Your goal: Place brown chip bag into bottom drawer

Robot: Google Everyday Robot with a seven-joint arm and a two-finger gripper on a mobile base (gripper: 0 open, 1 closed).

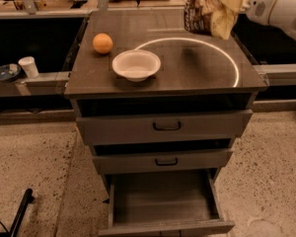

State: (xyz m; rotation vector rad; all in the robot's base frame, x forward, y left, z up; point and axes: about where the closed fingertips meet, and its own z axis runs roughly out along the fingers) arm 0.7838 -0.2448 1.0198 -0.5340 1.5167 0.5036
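The brown chip bag [207, 11] hangs in the air above the back right of the cabinet top [187, 68], dark brown front to the left and pale yellow back to the right. My gripper [233, 4] is shut on the brown chip bag's upper right part, with the white arm reaching in from the right. The bag's shadow falls on the cabinet top below it. The bottom drawer [163, 201] is pulled out at the foot of the cabinet and its grey box holds nothing.
A white bowl [136, 65] and an orange fruit [102, 43] sit on the cabinet top at left. Two upper drawers with black handles [166, 126] are shut. A white cup [27, 66] stands on a side ledge at left.
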